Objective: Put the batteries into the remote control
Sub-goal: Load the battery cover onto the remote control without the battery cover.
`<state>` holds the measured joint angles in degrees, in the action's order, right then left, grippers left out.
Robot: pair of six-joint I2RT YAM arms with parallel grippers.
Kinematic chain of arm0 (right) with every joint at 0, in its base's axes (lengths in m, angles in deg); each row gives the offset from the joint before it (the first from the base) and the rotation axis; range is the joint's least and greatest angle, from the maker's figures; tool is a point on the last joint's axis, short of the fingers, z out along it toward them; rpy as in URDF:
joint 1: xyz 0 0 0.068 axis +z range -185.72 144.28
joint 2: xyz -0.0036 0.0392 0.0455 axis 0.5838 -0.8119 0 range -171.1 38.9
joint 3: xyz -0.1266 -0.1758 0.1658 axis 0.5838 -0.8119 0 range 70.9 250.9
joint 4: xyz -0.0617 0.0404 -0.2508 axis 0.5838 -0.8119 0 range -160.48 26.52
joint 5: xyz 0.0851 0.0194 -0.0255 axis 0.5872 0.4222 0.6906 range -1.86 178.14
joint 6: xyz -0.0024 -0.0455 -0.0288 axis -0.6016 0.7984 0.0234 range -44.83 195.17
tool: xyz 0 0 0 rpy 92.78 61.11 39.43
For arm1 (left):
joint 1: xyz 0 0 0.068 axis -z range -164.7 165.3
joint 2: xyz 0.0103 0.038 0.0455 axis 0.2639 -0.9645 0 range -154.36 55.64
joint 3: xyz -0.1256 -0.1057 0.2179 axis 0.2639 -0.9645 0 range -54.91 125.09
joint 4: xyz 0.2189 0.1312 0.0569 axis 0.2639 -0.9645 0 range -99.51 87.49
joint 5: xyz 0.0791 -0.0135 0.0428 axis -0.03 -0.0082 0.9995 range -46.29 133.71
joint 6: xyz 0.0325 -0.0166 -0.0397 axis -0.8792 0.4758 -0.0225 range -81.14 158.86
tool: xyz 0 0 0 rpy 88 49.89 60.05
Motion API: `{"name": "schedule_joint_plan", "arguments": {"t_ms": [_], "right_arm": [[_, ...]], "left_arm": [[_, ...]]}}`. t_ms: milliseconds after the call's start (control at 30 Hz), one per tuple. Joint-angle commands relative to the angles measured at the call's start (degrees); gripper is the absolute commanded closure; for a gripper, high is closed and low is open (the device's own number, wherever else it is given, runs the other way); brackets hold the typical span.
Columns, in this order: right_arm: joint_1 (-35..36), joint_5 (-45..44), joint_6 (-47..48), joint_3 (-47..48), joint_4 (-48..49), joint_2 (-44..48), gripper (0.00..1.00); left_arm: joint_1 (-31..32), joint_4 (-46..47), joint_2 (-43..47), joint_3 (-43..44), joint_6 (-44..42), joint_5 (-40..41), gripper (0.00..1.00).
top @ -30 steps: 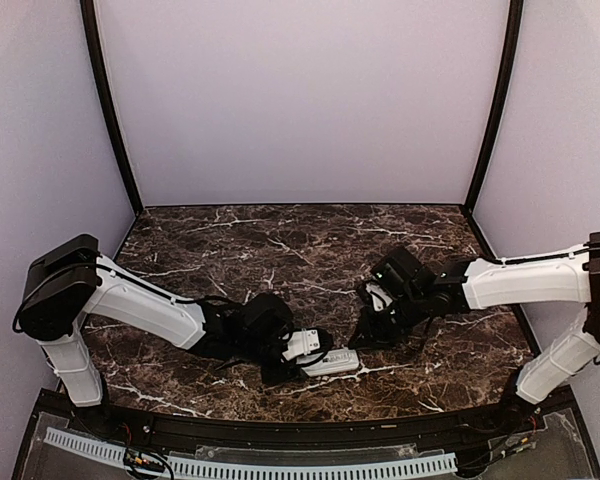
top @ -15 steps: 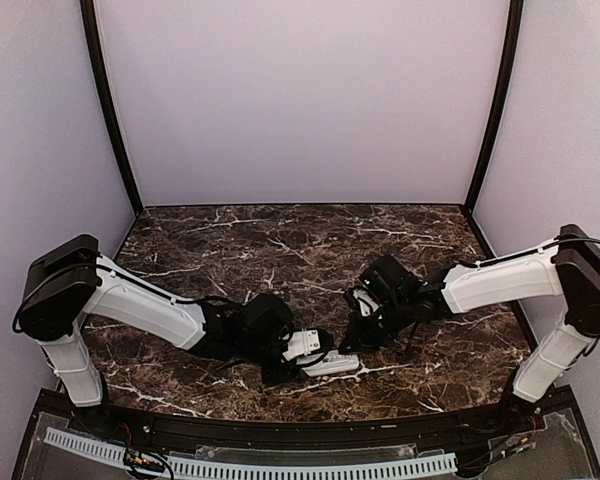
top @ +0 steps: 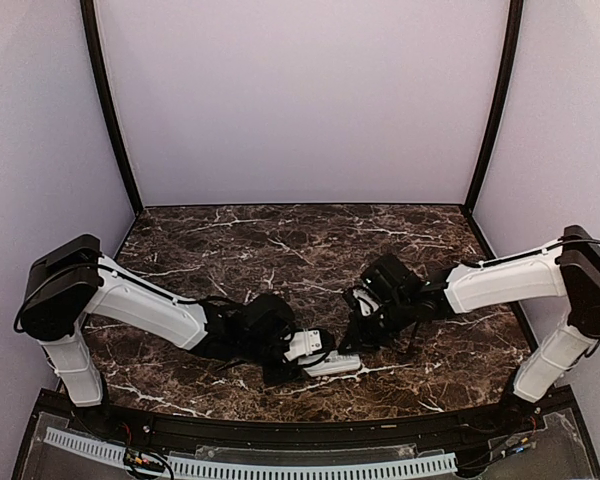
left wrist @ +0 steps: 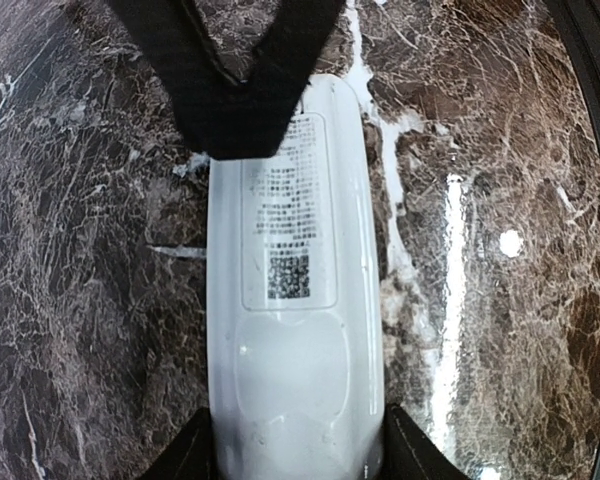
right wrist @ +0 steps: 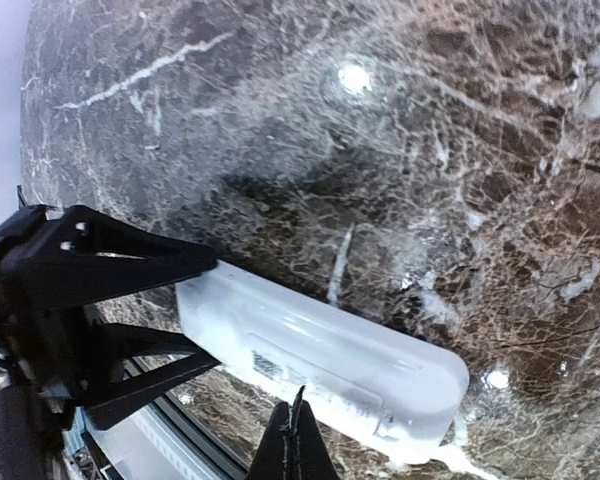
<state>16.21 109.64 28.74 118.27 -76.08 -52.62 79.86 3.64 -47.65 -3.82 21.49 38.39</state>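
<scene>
White remote control (left wrist: 295, 300) lies back-up on the marble table (left wrist: 80, 250), squeezed by the left gripper (left wrist: 298, 455) so it can't slide. The right gripper (right wrist: 295, 440), pinched shut and empty, pokes at its back.

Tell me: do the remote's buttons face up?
No, the remote control shows its back upward, with a printed label and QR code.

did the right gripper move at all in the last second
Yes. The right gripper has shifted left and slightly toward the near table edge, ending closer to the remote control, which has stayed where it was.
</scene>
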Motion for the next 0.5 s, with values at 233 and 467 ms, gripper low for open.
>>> {"name": "schedule_joint_plan", "arguments": {"t_ms": [233,467], "right_arm": [[0.1,-5.0,9.7,5.8,-6.1,9.3,0.73],[-0.3,-4.2,26.3,11.2,-8.8,10.7,0.29]], "left_arm": [[0.8,-3.3,-0.1,0.2,-1.8,2.4,0.48],[-1.1,-2.5,12.5,-2.2,2.6,-0.2,0.28]]}}
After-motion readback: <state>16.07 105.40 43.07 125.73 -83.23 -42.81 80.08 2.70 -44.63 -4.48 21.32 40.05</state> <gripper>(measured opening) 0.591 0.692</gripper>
